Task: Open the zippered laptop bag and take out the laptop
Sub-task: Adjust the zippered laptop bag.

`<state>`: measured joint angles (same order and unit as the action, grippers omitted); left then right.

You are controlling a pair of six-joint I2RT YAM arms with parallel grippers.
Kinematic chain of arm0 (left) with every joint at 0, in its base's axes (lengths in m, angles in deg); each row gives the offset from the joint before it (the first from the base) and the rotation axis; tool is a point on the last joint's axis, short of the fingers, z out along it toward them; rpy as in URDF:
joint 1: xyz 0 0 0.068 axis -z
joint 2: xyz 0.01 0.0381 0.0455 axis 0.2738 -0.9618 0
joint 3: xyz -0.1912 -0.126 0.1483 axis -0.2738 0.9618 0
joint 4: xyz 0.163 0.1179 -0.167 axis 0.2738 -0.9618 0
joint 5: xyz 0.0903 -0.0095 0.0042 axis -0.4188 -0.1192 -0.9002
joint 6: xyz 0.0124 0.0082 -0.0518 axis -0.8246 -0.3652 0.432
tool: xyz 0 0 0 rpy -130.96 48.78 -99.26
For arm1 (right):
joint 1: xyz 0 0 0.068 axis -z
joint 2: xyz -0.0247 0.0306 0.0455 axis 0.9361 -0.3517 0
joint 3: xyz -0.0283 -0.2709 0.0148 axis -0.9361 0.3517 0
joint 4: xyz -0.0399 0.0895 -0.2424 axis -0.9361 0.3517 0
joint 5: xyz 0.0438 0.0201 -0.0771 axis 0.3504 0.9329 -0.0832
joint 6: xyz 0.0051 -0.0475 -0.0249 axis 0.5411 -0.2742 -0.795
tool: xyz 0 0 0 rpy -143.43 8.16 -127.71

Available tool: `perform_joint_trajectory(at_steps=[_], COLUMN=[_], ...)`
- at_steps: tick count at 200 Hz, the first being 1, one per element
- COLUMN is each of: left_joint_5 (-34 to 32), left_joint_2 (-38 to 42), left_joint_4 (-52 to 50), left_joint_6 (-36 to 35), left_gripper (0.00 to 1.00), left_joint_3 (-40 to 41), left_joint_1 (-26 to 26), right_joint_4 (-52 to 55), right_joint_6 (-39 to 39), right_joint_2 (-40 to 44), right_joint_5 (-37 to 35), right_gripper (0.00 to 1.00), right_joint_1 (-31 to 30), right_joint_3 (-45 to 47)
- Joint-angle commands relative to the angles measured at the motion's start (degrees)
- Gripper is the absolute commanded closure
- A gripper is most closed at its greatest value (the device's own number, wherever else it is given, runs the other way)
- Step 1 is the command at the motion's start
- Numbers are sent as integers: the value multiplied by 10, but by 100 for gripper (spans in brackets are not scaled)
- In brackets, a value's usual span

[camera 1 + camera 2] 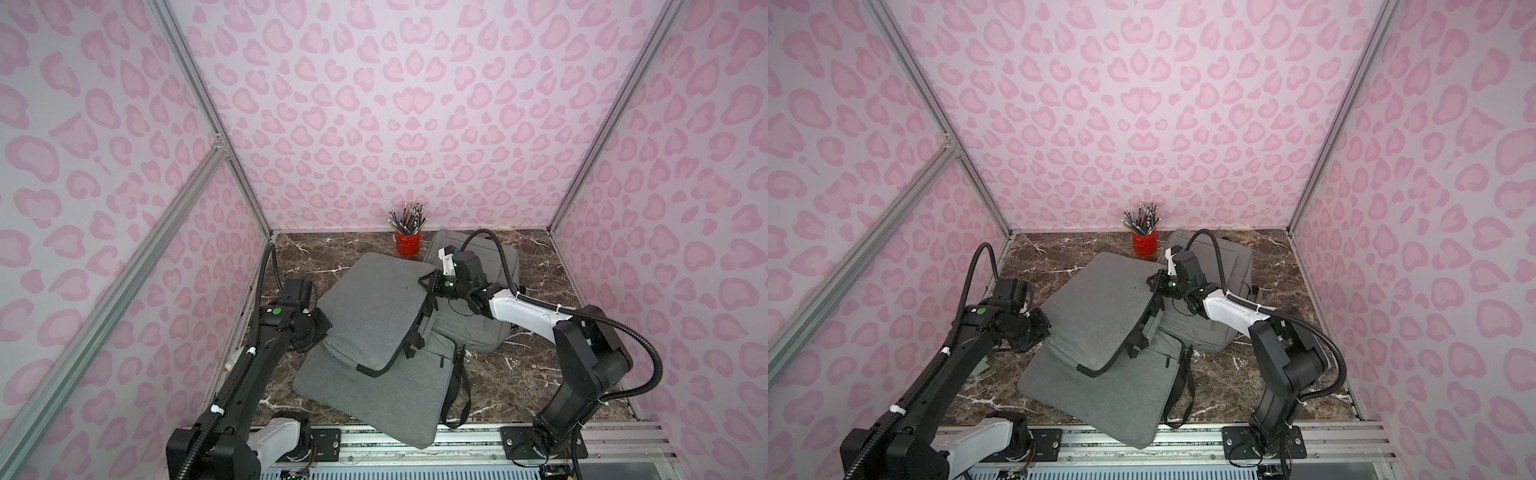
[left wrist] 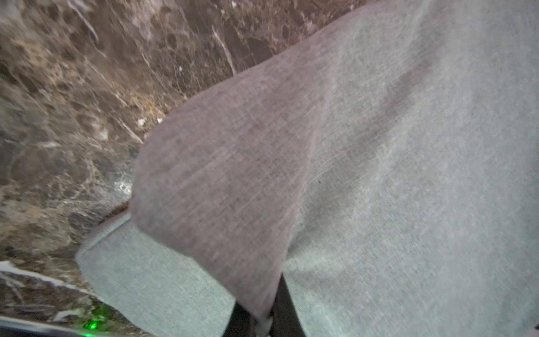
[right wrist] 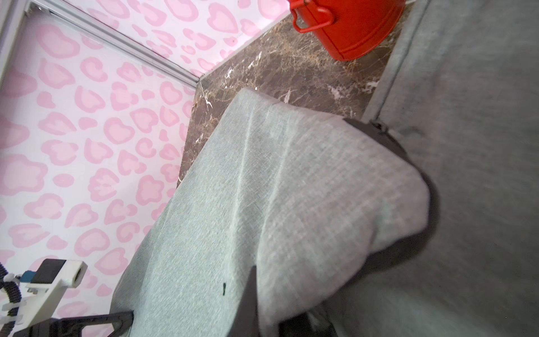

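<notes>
- We are holding the laptop bag, tilted across a second grey bag mid-counter.
- Our left pincer and right pincer are clamping its opposite corners, closed on fabric, lifting and moving it.

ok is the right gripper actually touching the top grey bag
Touching. The right wrist view shows the right gripper shut on a corner of the top grey bag, the fabric pinched between its jaws.

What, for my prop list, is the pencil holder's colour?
The pencil holder is plain red, clearest in the right wrist view.
</notes>
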<state>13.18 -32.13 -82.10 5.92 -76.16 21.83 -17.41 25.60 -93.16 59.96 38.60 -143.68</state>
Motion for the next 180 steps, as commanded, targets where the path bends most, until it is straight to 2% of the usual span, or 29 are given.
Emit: perform_joint_trajectory(at_steps=[1,43,84,139,180], left_joint_5=[23,45,73,73,50], left_joint_2=[-40,-158,-281,-393,-473], left_joint_4=[73,78,72,51,9], left_joint_6=[-76,-159,-209,-247,-282], left_gripper=[98,98,98,98,97], left_joint_3=[-53,-164,-253,-348,-430], left_joint_1=[-18,-59,-92,-125,-136], right_joint_4=[-89,-145,-169,-200,-202], right_joint_6=[66,171,213,229,226], right_joint_2=[40,99,85,-19,-91], right_joint_5=[36,-87,-169,-189,-207], right_gripper=[100,100,100,100,100], right_joint_1=[-34,-124,-198,-233,-243], right_joint_3=[44,115,109,42,-25])
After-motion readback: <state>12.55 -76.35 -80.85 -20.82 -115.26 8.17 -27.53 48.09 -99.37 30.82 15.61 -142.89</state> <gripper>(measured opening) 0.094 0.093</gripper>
